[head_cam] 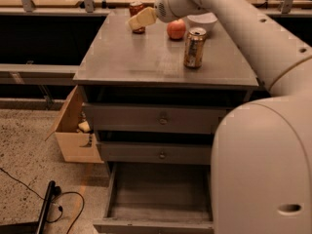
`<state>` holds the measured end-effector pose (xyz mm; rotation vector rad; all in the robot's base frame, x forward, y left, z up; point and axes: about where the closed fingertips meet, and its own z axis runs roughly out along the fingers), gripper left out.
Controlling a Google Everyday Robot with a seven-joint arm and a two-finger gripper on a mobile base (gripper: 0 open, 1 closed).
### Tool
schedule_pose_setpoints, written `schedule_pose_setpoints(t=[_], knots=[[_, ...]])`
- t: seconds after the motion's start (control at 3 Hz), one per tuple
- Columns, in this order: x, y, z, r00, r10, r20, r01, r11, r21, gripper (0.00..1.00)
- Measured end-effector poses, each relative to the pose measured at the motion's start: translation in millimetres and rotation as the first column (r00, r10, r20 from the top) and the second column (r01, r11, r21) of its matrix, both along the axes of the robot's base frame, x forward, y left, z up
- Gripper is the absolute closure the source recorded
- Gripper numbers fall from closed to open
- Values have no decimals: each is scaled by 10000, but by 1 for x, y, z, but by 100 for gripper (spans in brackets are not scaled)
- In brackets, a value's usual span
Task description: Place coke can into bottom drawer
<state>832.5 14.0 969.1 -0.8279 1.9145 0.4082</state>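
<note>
A single camera looks from high on the robot's side of the cabinet [146,57], close in, facing forward and tilted down. The grey top, the two upper drawer fronts and the pulled-out bottom drawer [151,225] fill the centre of the view, with floor visible at the left. The robot's white body [263,169] blocks the lower right corner, and the arm [243,23] runs from there along the right edge to the far left of the cabinet top, where the gripper [139,19] sits just in front of the coke can [137,9].
</note>
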Motion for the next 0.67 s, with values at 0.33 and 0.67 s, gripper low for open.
schedule_pose_setpoints(t=[0.33,0.67], knots=[[46,20,-24,9918,-1279,7,1277,9909,427,0],[84,39,-44,9731,-2304,56,2290,9691,913,0]])
